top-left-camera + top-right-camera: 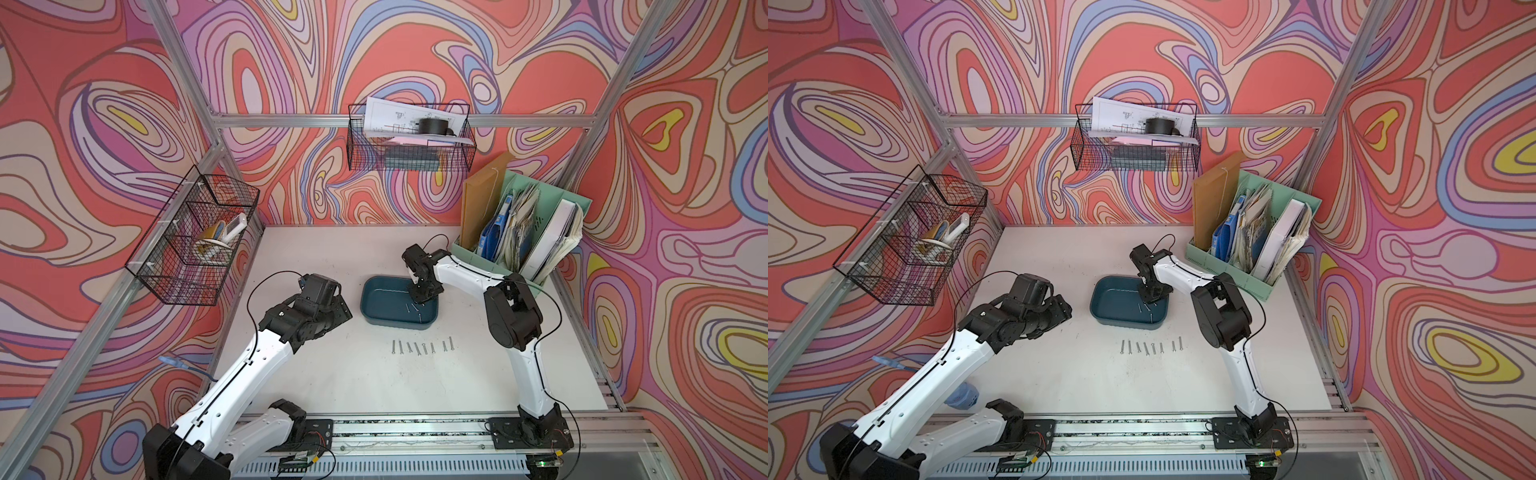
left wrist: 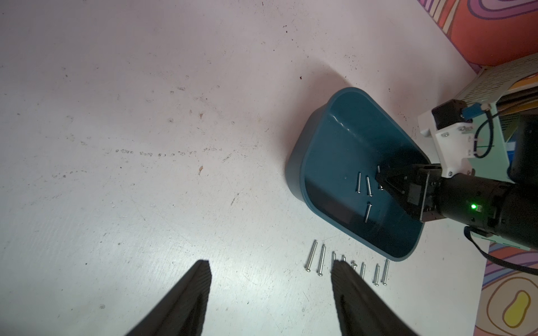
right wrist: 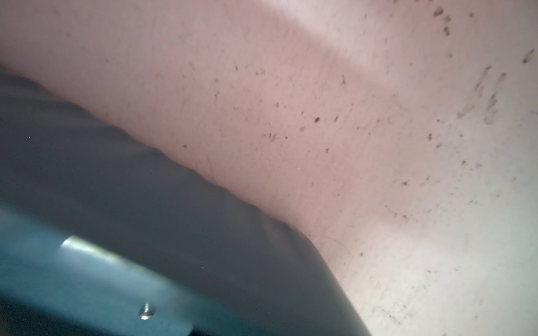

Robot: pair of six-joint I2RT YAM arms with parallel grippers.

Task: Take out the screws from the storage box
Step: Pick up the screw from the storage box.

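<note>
Screws: some in box, rest rowed on counter beside.
Likely light, stiff, slick; best pinched mid-shank. Left jaws spread; right jaws low in box, grip unclear.

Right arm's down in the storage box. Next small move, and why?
Probably close the right gripper on the screw crossing its tips. The tips sit low in the storage box over that screw; whether it is gripped yet is unclear. Beside it lie three other screws; eight screws sit in a row on the table.
</note>
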